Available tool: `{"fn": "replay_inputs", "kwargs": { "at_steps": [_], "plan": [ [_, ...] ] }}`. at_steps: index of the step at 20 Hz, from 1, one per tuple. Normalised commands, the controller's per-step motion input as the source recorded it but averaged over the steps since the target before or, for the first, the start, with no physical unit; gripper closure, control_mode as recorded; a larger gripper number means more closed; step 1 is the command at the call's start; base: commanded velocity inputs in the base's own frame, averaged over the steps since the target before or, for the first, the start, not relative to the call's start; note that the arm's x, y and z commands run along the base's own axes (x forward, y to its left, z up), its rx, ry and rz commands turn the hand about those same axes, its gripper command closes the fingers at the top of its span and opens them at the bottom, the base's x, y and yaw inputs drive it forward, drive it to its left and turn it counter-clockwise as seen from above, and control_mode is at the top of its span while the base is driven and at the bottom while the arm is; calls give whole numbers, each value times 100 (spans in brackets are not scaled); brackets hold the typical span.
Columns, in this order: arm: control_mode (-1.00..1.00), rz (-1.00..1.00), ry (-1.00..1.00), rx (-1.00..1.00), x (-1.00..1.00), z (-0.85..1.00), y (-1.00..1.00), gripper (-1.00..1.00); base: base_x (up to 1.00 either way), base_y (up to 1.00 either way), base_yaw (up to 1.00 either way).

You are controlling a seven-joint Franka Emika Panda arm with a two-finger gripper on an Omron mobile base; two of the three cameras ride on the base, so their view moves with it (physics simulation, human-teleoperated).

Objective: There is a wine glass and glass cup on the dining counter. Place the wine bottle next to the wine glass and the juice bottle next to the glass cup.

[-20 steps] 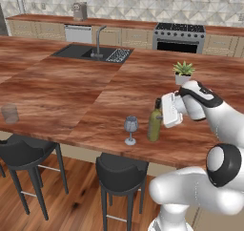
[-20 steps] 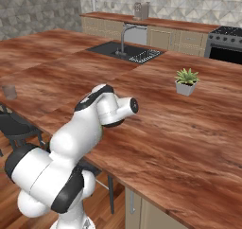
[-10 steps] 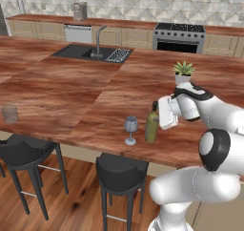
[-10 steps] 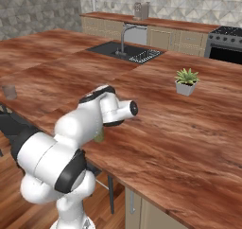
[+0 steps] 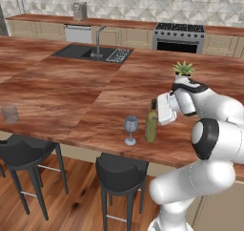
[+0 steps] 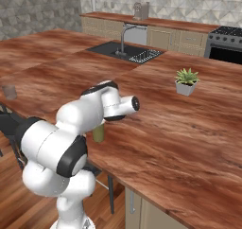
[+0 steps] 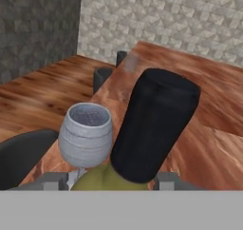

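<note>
The wine bottle is seen standing upright on the dining counter, close to its front edge, just beside the wine glass – the glass is at the bottle's left in the left base view. The gripper is placed at the upper part of the bottle, and its fingers are wide apart around the body below the neck; in the hand view the dark cap of the bottle is framed between the two finger tips, with the bowl of the wine glass next to it. The bottle is therefore held by the gripper while its base rests on the wood. The glass cup is found far to the left on the same counter, well apart from the bottle. A small potted plant is seen behind the arm.
</note>
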Motion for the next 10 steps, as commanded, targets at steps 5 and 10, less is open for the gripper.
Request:
{"fn": "replay_inputs", "kwargs": {
  "at_steps": [5, 10],
  "plan": [
    [-100, 0, 0, 0, 1, -31, 0, 100, 0, 0, 0],
    [-100, 0, 0, 0, -4, -34, 0, 100, 0, 0, 0]
  ]
}}
